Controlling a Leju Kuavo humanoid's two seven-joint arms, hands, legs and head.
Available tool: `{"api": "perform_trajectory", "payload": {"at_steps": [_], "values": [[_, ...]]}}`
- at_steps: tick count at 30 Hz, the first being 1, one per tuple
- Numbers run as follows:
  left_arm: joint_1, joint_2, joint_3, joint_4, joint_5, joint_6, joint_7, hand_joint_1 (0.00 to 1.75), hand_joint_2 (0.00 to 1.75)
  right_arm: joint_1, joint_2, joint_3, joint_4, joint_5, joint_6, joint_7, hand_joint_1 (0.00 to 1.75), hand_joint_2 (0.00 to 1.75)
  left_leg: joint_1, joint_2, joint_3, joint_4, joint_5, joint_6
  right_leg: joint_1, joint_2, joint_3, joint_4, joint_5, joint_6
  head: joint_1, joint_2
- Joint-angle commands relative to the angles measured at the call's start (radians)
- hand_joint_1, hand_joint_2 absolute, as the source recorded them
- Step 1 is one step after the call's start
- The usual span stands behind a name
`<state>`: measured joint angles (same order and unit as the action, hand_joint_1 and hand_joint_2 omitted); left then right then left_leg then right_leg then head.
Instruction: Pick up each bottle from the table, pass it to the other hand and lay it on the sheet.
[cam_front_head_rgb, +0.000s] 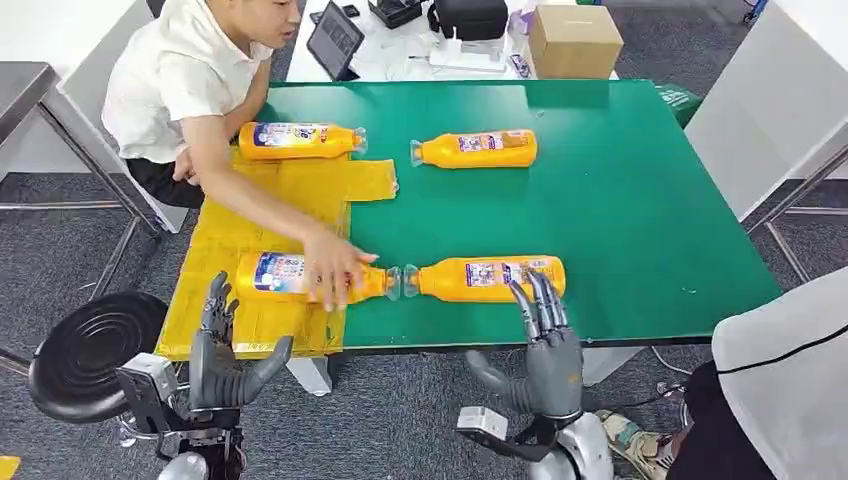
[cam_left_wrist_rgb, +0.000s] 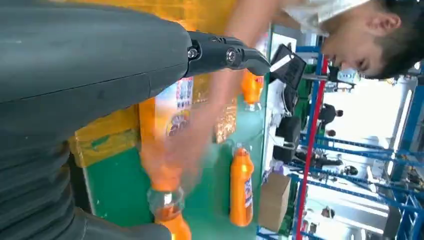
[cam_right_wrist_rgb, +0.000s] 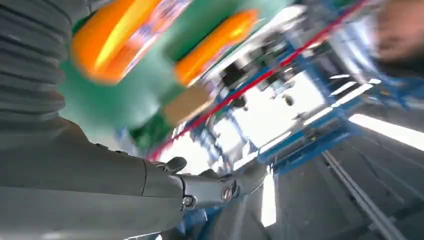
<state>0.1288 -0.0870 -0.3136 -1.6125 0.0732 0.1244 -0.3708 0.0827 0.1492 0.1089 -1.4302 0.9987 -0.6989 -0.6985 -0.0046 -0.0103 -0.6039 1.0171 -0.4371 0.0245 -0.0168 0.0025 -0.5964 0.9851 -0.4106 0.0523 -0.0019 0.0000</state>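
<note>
Several orange bottles lie on their sides on the green table (cam_front_head_rgb: 620, 210). Two lie on the yellow sheet (cam_front_head_rgb: 240, 230) at the left: one at the back (cam_front_head_rgb: 297, 140), one at the front (cam_front_head_rgb: 285, 275) under a person's hand (cam_front_head_rgb: 335, 268). Two lie on bare green: a near one (cam_front_head_rgb: 487, 278) (cam_right_wrist_rgb: 120, 35) and a far one (cam_front_head_rgb: 475, 148) (cam_left_wrist_rgb: 241, 187). My right hand (cam_front_head_rgb: 545, 345) is open, fingers up at the table's front edge, just below the near bottle. My left hand (cam_front_head_rgb: 225, 355) is open below the sheet's front edge, holding nothing.
A person in a white shirt (cam_front_head_rgb: 180, 80) sits at the table's left, arm stretched over the sheet. A black stool (cam_front_head_rgb: 90, 350) stands left of my left arm. A cardboard box (cam_front_head_rgb: 574, 40) and a tablet (cam_front_head_rgb: 335, 38) sit on the white table behind.
</note>
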Motion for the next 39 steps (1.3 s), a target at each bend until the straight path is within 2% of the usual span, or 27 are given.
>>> {"api": "perform_trajectory", "payload": {"at_steps": [1,2,6,11,14,20,27,31,36,39], "values": [[-0.025,0.017,-0.038,0.017,-0.035,0.017,-0.016,0.0,1.75,-0.112,0.019,-0.255,0.156,0.162,0.001,0.0,0.0,1.75,0.0,0.001,0.003,-0.001,0.0,-0.001,0.0,0.0,0.002,-0.001,0.0,-0.001,0.0,0.0],[-0.03,0.013,-0.036,0.024,-0.037,0.018,-0.017,0.0,1.75,-0.143,0.001,-0.26,0.196,0.207,0.001,0.022,0.0,1.75,0.001,0.001,0.004,-0.001,-0.001,-0.002,0.001,0.0,0.004,-0.001,0.0,-0.002,0.0,0.0],[-0.042,0.004,-0.036,0.054,-0.046,0.02,-0.017,0.0,1.75,-0.232,-0.085,-0.178,0.354,0.225,0.001,0.131,0.0,1.75,0.001,0.003,0.004,-0.001,0.0,-0.001,0.001,0.001,0.003,-0.002,0.001,-0.001,0.0,0.0],[-0.063,-0.009,-0.057,0.095,-0.056,0.02,-0.015,0.0,1.75,-0.397,-0.182,-0.015,0.666,0.158,0.003,0.297,0.0,1.75,0.001,0.004,0.005,-0.002,0.0,-0.001,0.001,0.003,0.004,-0.002,0.001,-0.001,0.0,0.0],[-0.07,-0.009,-0.073,0.106,-0.058,0.019,-0.015,0.0,1.75,-0.455,-0.201,0.034,0.763,0.141,0.008,0.333,0.0,1.75,0.001,0.006,0.006,-0.002,0.0,-0.001,0.001,0.004,0.005,-0.003,0.002,-0.001,0.0,0.0],[-0.076,-0.008,-0.077,0.112,-0.058,0.018,-0.015,0.0,1.75,-0.479,-0.207,0.058,0.801,0.14,0.024,0.355,0.0,1.75,0.0,0.002,0.005,-0.001,0.0,-0.001,0.001,0.001,0.005,-0.001,0.0,-0.002,0.0,0.0],[-0.12,-0.021,-0.098,0.162,-0.06,0.009,-0.006,0.0,1.75,-0.591,-0.19,0.127,0.936,0.164,0.094,0.41,0.0,1.75,0.0,0.003,0.003,0.0,0.0,-0.001,0.001,0.002,0.002,0.0,0.001,-0.001,0.0,0.0],[-0.12,-0.021,-0.098,0.162,-0.06,0.009,-0.006,0.0,1.75,-0.591,-0.19,0.127,0.936,0.164,0.094,0.41,0.0,1.75,0.0,0.002,0.005,-0.001,0.0,-0.001,0.001,0.001,0.004,-0.001,0.0,-0.002,0.0,0.0],[-0.144,-0.029,-0.101,0.189,-0.054,0.011,0.021,0.0,1.75,-0.645,-0.19,0.197,1.002,0.228,0.174,0.522,0.0,1.75,0.0,0.003,0.005,-0.001,-0.001,-0.002,0.001,0.002,0.004,0.0,0.0,-0.002,-0.001,0.0],[-0.152,-0.027,-0.107,0.192,-0.054,0.01,0.022,0.0,1.75,-0.676,-0.194,0.217,1.013,0.237,0.16,0.533,0.0,1.75,0.0,0.002,0.004,-0.001,0.0,-0.001,0.001,0.001,0.004,0.0,0.0,-0.002,0.0,0.0]]}}
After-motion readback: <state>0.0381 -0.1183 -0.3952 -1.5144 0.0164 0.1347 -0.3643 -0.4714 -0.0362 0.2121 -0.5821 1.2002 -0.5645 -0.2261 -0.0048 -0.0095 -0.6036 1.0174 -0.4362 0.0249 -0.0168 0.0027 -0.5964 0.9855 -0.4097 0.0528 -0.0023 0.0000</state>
